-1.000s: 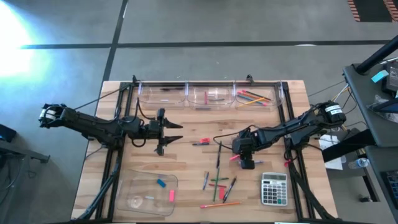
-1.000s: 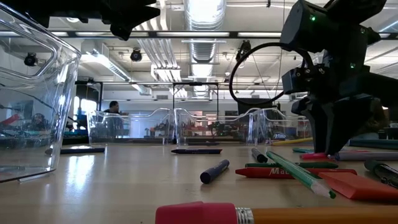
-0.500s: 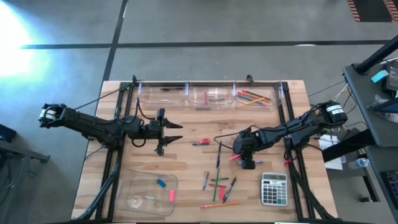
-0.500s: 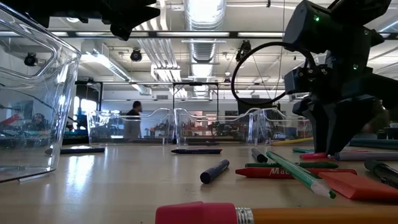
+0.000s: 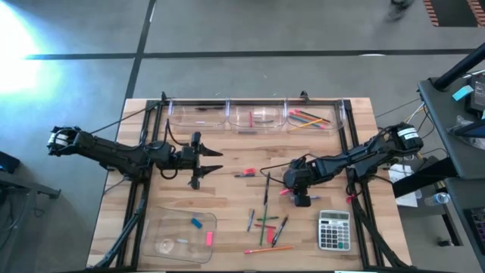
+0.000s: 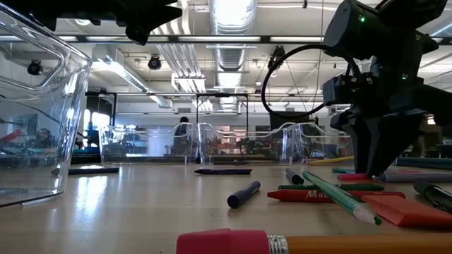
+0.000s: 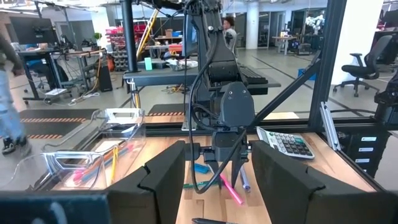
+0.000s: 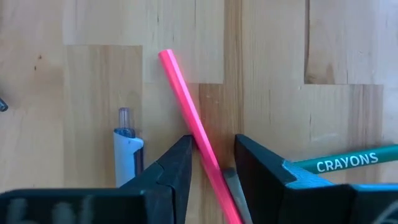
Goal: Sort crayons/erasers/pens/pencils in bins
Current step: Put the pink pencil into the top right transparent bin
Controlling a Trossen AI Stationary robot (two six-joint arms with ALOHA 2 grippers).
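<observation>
Sorting looks partly done: the bins (image 5: 198,115) hold several items, many sticks lie lower centre, right gripper (image 8: 210,163) straddling a pink pencil (image 8: 198,152), left gripper (image 5: 206,165) released.

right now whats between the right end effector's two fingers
A pink pencil runs through the gap between the right end effector fingers, lying on the wooden table. The right wrist view shows it.

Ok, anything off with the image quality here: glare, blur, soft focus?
High view: strong white glare washes out the floor at the top left, but the table is evenly lit. Low view: the eraser-tipped pencil nearest the lens is out of focus, and the ceiling lights are blown out. Left wrist view: a person at the left edge is motion-blurred. Right wrist view: the pink pencil is sharp.
</observation>
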